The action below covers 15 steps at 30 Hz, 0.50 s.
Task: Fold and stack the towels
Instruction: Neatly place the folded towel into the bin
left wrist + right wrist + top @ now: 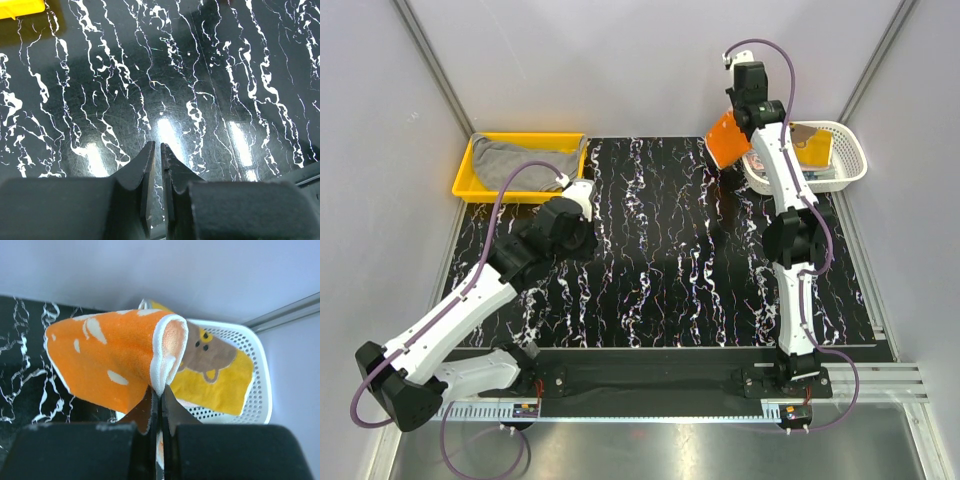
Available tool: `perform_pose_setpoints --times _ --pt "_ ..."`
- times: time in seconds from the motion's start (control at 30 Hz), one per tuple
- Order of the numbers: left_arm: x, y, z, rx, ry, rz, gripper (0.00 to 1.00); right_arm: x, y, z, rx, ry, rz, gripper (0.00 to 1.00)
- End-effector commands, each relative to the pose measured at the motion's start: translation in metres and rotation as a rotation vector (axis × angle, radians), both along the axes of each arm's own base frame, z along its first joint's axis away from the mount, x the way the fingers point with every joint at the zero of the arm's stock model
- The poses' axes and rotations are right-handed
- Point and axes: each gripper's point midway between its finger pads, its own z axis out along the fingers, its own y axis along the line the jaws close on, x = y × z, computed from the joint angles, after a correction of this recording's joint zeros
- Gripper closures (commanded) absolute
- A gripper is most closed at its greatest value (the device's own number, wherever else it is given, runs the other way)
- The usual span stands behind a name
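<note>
Closest to the lens on your left wrist view, the left gripper [156, 146] has its two dark fingers almost together. A thin slit shows between them and nothing is in it, so count it as shut and empty. Below it you see only the black, white-veined table [225, 75], with a corner of the yellow tray [20, 7] at the top left. From above, that arm reaches to the far left of the table, and its wrist ends just in front of the tray's right end.

On your right wrist view, the right gripper [159, 390] is clenched on the orange towel [110, 365]. The fingers pinch it at its white hem, and the cloth bunches over the tips and sags to the left. It is orange with pale blotches. From above, the right arm stretches to the far right of the table and carries this towel at the far edge, just left of the basket [255, 350].

The white lattice basket sits at the far right corner. A yellow towel [220, 380] printed with a brown animal face lies in it. More cloth lies under that one, but you cannot make out its colours for sure.

The tray stands at the far left corner, and a grey towel [525, 160] lies crumpled inside, filling most of it. The two groups of towels are well apart, with the bare middle of the table between them.
</note>
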Motion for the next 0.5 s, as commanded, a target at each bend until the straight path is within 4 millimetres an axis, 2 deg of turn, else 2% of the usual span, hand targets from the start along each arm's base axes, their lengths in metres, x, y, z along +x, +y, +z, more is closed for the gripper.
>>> perform_pose_setpoints --times 0.0,0.47 --pt "0.001 -0.006 0.016 -0.053 -0.055 -0.035 0.86 0.003 -0.002 0.053 0.027 -0.128 0.015 1.00" --pt "-0.001 -0.006 0.016 -0.070 -0.053 -0.045 0.86 -0.009 -0.005 0.128 0.081 -0.315 -0.004 1.00"
